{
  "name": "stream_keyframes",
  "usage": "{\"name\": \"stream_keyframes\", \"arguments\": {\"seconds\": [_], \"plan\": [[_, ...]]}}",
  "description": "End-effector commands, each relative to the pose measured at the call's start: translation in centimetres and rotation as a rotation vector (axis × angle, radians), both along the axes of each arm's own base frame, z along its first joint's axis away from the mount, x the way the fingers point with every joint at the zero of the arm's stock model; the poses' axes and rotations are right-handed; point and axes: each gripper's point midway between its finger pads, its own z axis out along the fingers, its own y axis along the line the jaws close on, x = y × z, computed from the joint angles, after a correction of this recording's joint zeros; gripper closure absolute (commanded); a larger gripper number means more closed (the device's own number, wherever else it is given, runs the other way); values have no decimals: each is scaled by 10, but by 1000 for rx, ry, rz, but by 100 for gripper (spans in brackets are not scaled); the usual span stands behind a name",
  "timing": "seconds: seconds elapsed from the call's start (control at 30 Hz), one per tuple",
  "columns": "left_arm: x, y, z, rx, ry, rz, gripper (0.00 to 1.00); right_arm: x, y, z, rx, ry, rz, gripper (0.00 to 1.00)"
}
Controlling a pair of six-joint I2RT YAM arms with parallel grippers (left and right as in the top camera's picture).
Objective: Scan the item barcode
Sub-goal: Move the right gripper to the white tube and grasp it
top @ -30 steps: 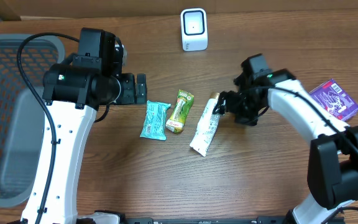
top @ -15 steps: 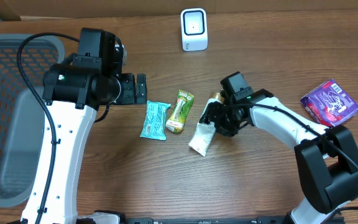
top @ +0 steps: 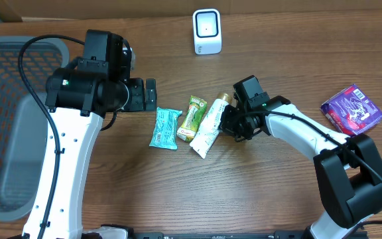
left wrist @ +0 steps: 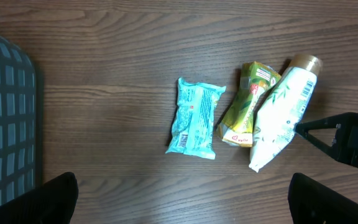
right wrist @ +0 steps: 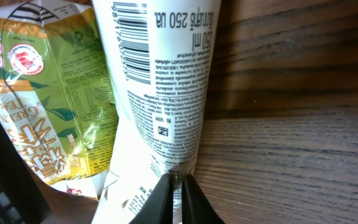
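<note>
A white tube (top: 206, 127) with a gold cap lies mid-table, its side against a green packet (top: 192, 118). My right gripper (top: 229, 123) is at the tube's right edge and shut on a pinch of its flattened body. The right wrist view shows the closed fingertips (right wrist: 176, 180) pinching the tube (right wrist: 160, 93), with the barcode (right wrist: 131, 46) facing up. The white scanner (top: 207, 31) stands at the back. My left gripper (top: 150, 94) hangs open to the left of the packets, holding nothing; the left wrist view shows the tube (left wrist: 281, 115) at its right.
A teal packet (top: 165, 127) lies left of the green one. A purple box (top: 351, 109) sits at the far right. A grey mesh basket (top: 5, 133) stands beyond the table's left edge.
My right gripper moved left to the tube and shut on it. The tube slid and swung left against the green packet. The left arm stayed still.
</note>
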Motion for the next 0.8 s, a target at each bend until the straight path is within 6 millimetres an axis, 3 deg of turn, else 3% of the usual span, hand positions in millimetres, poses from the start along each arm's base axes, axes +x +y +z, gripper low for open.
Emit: {"name": "stream_keyframes", "arguments": {"seconds": [0.0, 0.13, 0.2, 0.6, 0.77], "plan": [[2, -1, -1, 3, 0, -16, 1, 6, 2, 6, 12, -38, 36, 89], [2, -1, -1, 3, 0, -16, 0, 5, 3, 4, 6, -9, -16, 39], [2, -1, -1, 3, 0, -16, 0, 4, 3, 0, -1, 24, -70, 36], [2, -1, -1, 3, 0, -16, 0, 7, 35, -25, -33, -4, -135, 46], [2, -1, -1, 3, 0, -16, 0, 4, 42, -26, -24, -5, -117, 75]]}}
